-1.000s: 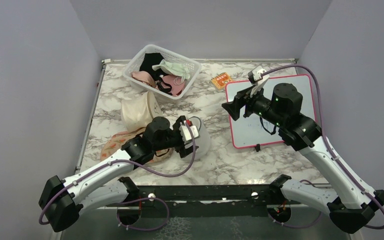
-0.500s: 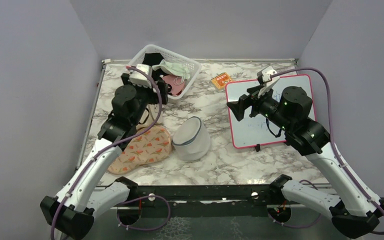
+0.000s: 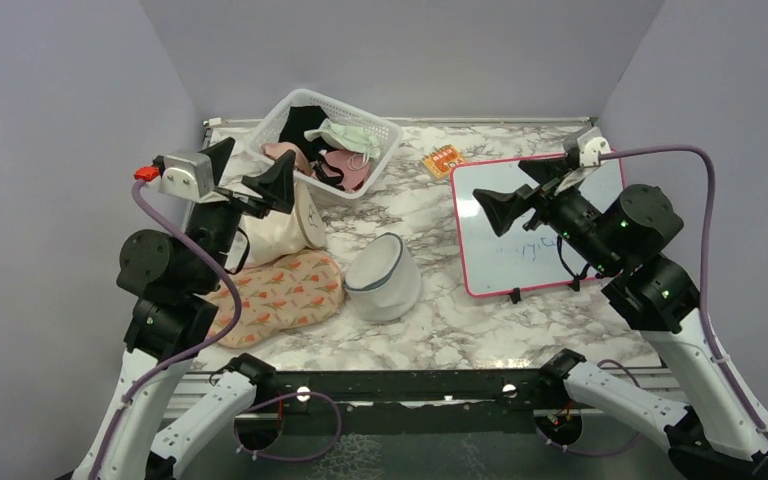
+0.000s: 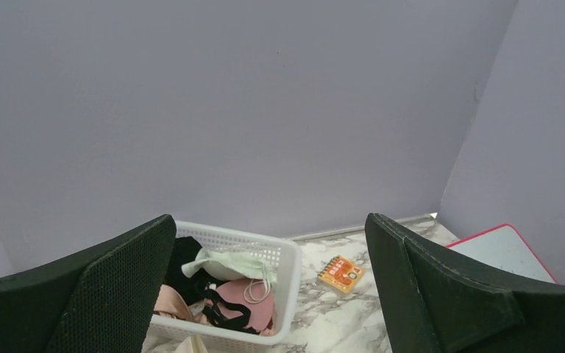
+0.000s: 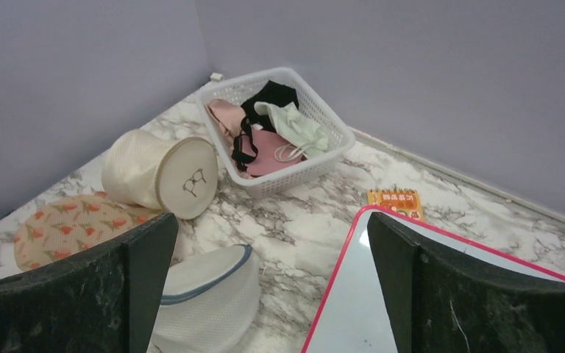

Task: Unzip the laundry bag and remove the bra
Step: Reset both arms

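Near the middle of the marble table (image 3: 430,320), a little toward 6 o'clock in the overhead view, sits the laundry bag (image 3: 385,280). It is tipped so that its round mesh face looks toward 10 o'clock. Just beside it at 9 o'clock lies a flat floral pouch (image 3: 285,295). A cream drum bag (image 3: 275,225) lies on its side behind the pouch.

The left gripper (image 3: 248,170) hangs high over the 10 o'clock corner with its jaws spread wide and nothing between them. The right gripper (image 3: 520,190) is spread just as wide and empty, above the whiteboard (image 3: 540,260) at 3 o'clock. Neither touches the laundry bag.

The left wrist camera looks out level between its fingers (image 4: 110,287). It takes in the white basket (image 4: 287,254) of clothes, the orange booklet (image 4: 340,273) and a corner of the whiteboard (image 4: 507,250), but only a bit of the cream bag at the bottom edge.

The right wrist camera looks toward 10 o'clock and does show the laundry bag (image 5: 206,294), low at 7 o'clock in its frame, with the blue-grey band around its top. It also shows a small bra drawing on the flat end of the cream bag (image 5: 158,173), which the overhead view does not resolve. From this angle the zip seems shut, though that is hard to tell.
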